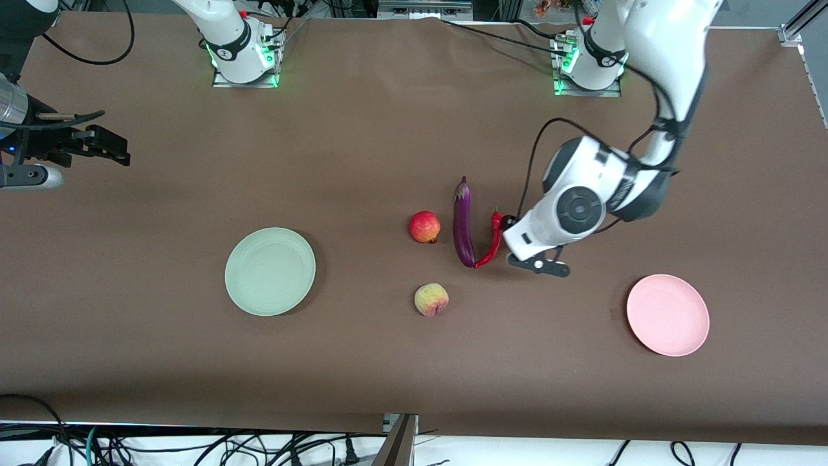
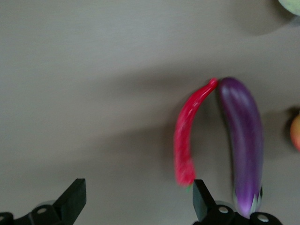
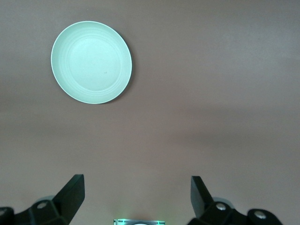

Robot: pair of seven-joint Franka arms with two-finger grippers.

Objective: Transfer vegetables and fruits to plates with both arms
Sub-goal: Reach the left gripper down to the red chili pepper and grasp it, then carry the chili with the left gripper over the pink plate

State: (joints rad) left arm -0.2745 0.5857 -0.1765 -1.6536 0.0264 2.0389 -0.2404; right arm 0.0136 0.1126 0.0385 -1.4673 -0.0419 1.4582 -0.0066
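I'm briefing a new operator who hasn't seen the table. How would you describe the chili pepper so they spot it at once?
Start at the long purple eggplant near the middle of the brown table. The chili pepper lies right beside it, toward the left arm's end, its tip touching the eggplant's rounded end. It is the only thin, curved, bright red piece.

On the brown surface a long glossy purple eggplant (image 1: 463, 225) lies touching a thin curved red chili pepper (image 1: 493, 240) at one tip, a round red fruit (image 1: 424, 226) beside it, a yellowish blushed peach (image 1: 431, 299) nearer the camera, between 2 empty round plates, pale green (image 1: 270, 271) and pink (image 1: 667, 314).
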